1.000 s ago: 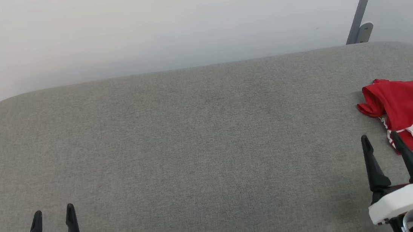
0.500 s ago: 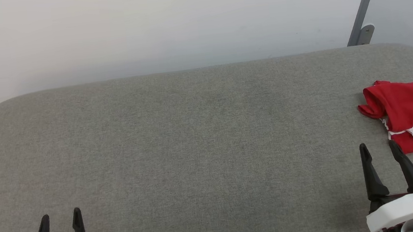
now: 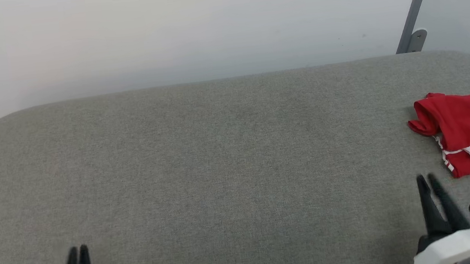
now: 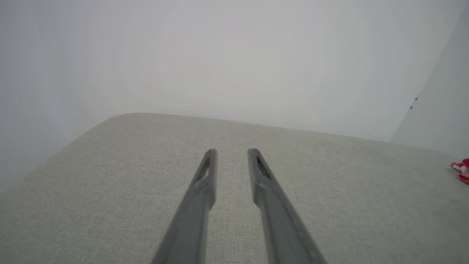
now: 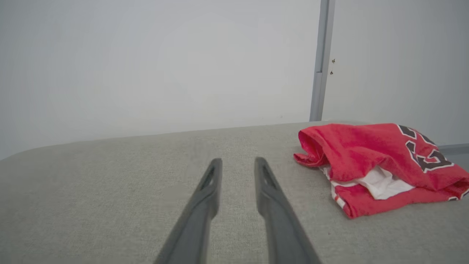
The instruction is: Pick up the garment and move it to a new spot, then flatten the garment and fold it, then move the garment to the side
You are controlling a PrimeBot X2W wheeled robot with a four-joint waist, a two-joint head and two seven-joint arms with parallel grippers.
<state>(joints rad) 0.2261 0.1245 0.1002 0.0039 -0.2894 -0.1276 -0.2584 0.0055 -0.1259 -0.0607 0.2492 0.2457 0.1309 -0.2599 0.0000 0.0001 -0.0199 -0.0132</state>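
Grey cushion [image 3: 219,150]; left claw [image 3: 77,250], right claw [image 3: 426,177] half-open, empty.

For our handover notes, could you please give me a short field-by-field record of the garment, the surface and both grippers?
surface: grey fabric-covered padded top with rounded corners
garment: red soft jersey shirt with white sleeve and black lettering, roughly folded at the surface's right end
left gripper: near left, above bare fabric, fingers slightly apart, empty
right gripper: just short of the garment, not touching it, fingers slightly apart, empty
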